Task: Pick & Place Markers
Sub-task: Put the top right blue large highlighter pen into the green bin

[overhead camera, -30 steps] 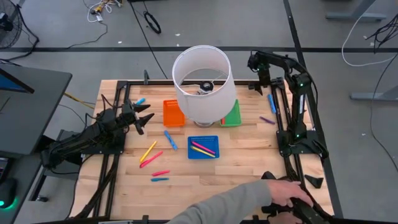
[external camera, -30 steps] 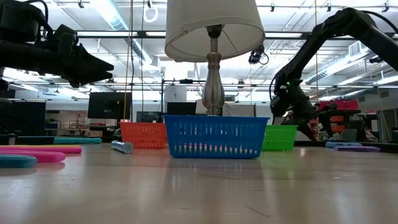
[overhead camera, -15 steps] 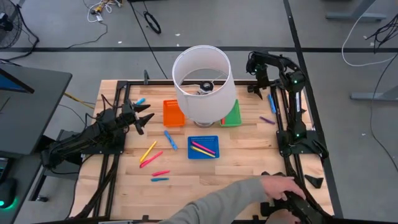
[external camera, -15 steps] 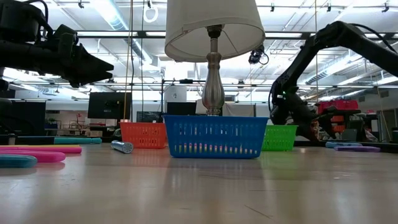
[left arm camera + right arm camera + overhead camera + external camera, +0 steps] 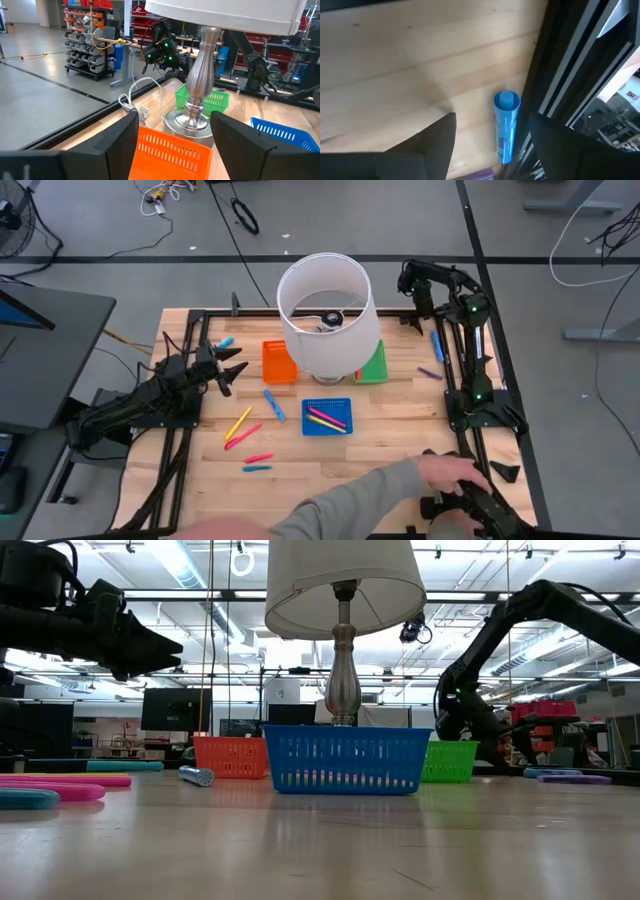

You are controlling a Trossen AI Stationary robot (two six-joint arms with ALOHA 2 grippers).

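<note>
Several markers lie loose on the wooden table: a blue one [image 5: 274,404], a yellow one [image 5: 238,422], and red and blue ones [image 5: 258,463] near the front. Pink and yellow ones lie in the blue tray [image 5: 328,416]. My right gripper [image 5: 424,318] is open at the far right, slanting down above another blue marker [image 5: 506,125] that lies flat on the wood beside the black frame. A purple marker [image 5: 430,373] lies nearer. My left gripper [image 5: 232,370] waits open and level at the left, facing the orange tray [image 5: 170,152].
A lamp with a white shade [image 5: 325,315] stands at the far middle between the orange tray [image 5: 279,362] and the green tray [image 5: 372,365]. A person's sleeve [image 5: 370,500] and hand [image 5: 450,475] reach in over the near right corner. Black frame rails [image 5: 462,370] run along both sides.
My right gripper has sunk and tipped further down toward the blue marker at the far right, staying open. The person's hand at the near right corner has shifted a little.
</note>
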